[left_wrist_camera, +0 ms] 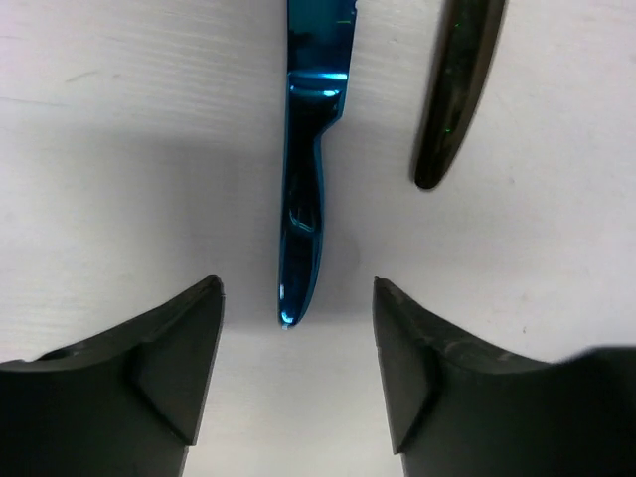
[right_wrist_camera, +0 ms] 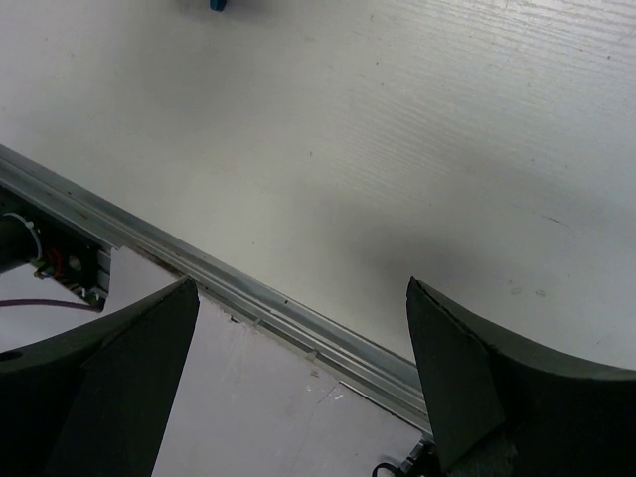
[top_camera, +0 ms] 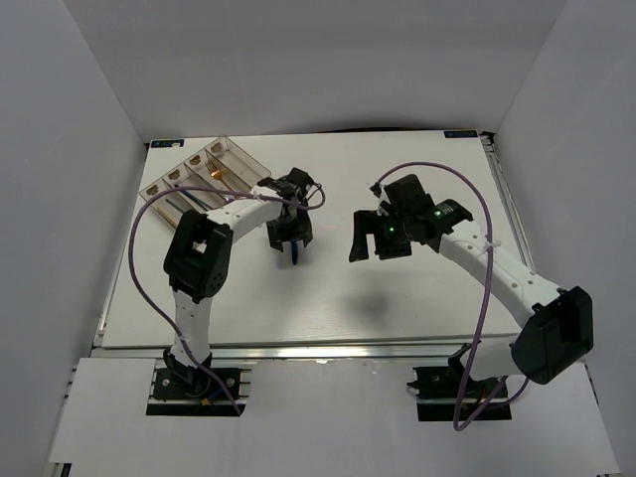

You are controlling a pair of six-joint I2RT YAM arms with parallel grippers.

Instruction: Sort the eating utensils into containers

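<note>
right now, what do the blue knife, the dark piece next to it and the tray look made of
Blue knife: likely metal with a mirror-polished blue coating; it shows sharp bright reflections. Dark piece beside it: dark and glossy; coated metal or plastic, the sheen alone cannot settle it. Tray: perhaps plastic by the look; its walls are opaque.

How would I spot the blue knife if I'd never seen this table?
Find the white table and the left arm's pincer pointing down at it. The blue knife lies flat there, one end between the open pincer tips. It is mirror-shiny blue, unlike the dark utensil beside it.
</note>
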